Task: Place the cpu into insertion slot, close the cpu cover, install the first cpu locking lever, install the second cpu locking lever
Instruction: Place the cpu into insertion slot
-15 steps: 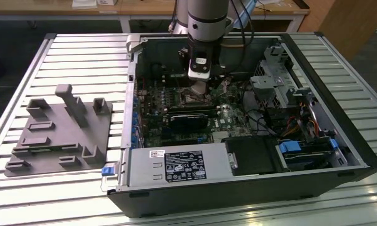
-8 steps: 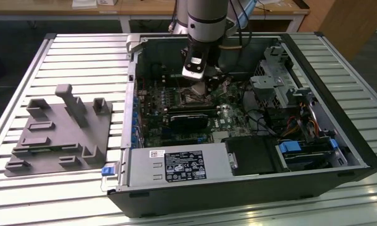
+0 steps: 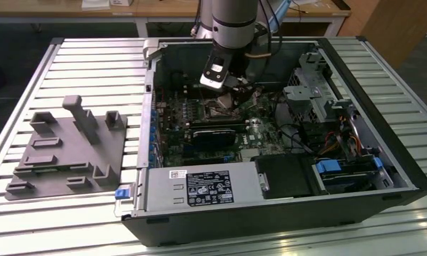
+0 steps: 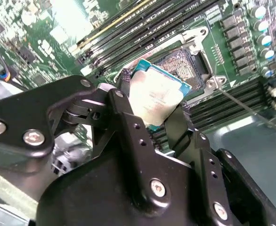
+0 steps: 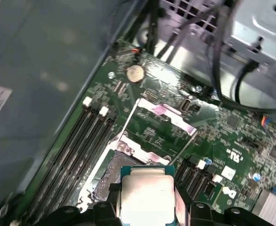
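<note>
tool (image 4: 151,104) clamping cpu (image 4: 159,92) edges | over open insertion slot (image 4: 184,63) | cpu cover (image 5: 166,112) raised

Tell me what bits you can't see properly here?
- The cpu: first wrist view, cut off by the picture's edge.
- The insertion slot: second wrist view, partly hidden behind the cpu.
- The cpu's side edges: second wrist view, covered by the gripper shut on it.
- The insertion slot's pins: exterior view, too small.
</note>
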